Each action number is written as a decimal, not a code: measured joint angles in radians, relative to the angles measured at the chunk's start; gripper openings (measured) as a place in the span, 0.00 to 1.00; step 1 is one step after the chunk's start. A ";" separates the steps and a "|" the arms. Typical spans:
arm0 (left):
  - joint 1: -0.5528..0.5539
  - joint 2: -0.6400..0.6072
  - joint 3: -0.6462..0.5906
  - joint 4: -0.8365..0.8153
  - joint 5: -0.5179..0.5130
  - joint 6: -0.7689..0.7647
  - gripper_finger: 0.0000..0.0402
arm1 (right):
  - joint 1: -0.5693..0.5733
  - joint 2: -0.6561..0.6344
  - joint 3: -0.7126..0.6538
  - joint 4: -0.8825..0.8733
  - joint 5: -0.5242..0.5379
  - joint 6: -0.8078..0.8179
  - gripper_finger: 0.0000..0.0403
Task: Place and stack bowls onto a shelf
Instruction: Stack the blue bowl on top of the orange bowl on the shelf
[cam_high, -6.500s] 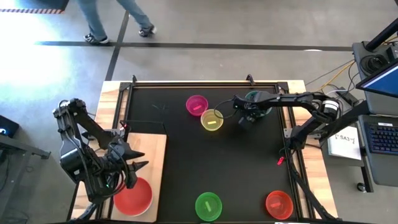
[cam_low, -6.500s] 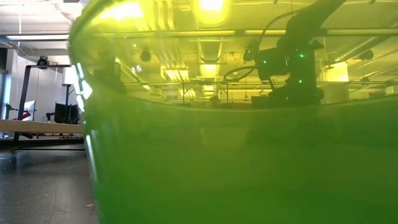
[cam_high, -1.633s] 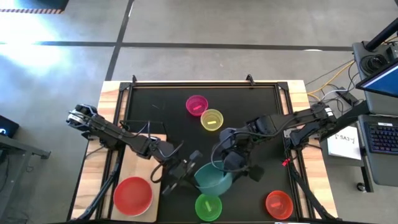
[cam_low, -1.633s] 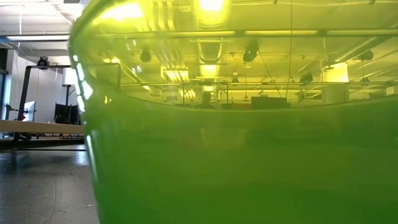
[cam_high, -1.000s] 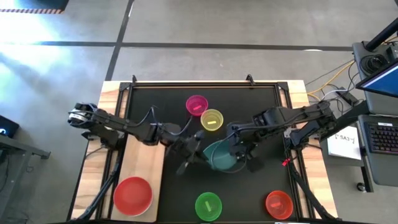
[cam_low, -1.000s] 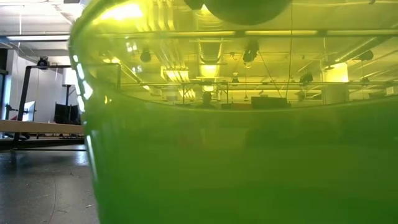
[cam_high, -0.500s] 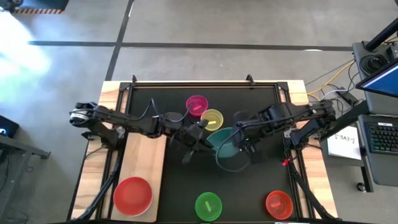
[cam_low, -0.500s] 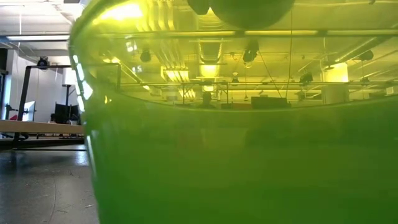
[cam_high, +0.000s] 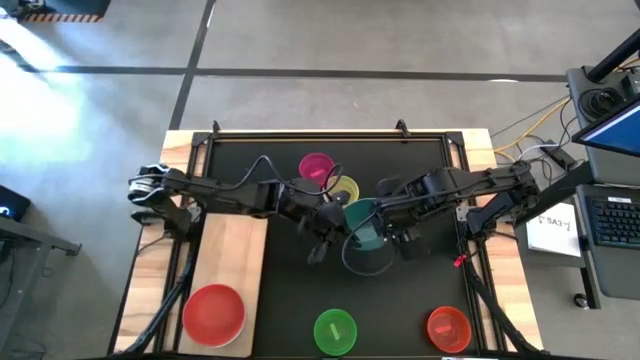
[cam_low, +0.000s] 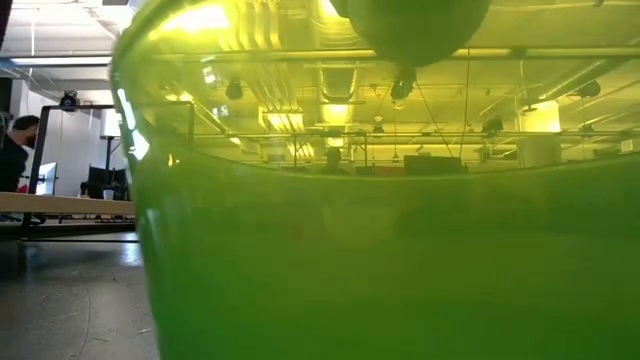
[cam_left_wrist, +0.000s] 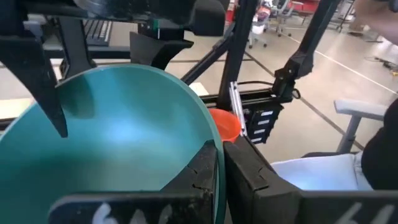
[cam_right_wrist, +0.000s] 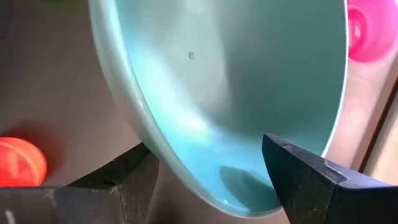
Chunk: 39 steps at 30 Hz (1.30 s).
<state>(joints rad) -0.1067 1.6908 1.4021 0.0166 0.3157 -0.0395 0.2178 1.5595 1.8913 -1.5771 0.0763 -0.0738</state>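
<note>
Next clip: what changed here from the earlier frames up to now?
The teal bowl left the far right, dipped toward the green bowl, and now hangs tilted mid-mat. The left claw came off the shelf and clamped its rim; the right claw now straddles the rim, loosening. Unmoved: magenta bowl, yellow bowl, both red bowls.

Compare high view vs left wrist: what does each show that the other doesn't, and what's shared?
High view only: the shelf with a large red bowl on it, magenta bowl, yellow bowl, and bright green bowl.

Left wrist only: the left gripper shut on the teal bowl's rim, close up.

Both: the teal bowl, the small red bowl and the right gripper.
</note>
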 joint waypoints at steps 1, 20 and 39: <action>-0.001 -0.003 0.000 -0.003 0.001 0.001 0.00 | -0.001 -0.001 0.001 0.007 -0.024 -0.010 0.67; 0.007 -0.014 -0.025 -0.045 -0.011 0.000 0.00 | -0.016 -0.001 0.017 0.012 -0.023 -0.001 0.83; -0.074 -0.086 -0.024 -0.424 -0.108 -0.458 0.00 | -0.016 -0.087 0.017 0.006 -0.040 0.075 0.92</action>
<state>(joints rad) -0.1805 1.6044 1.3777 -0.4074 0.2076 -0.4974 0.2020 1.4723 1.9079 -1.5708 0.0364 0.0012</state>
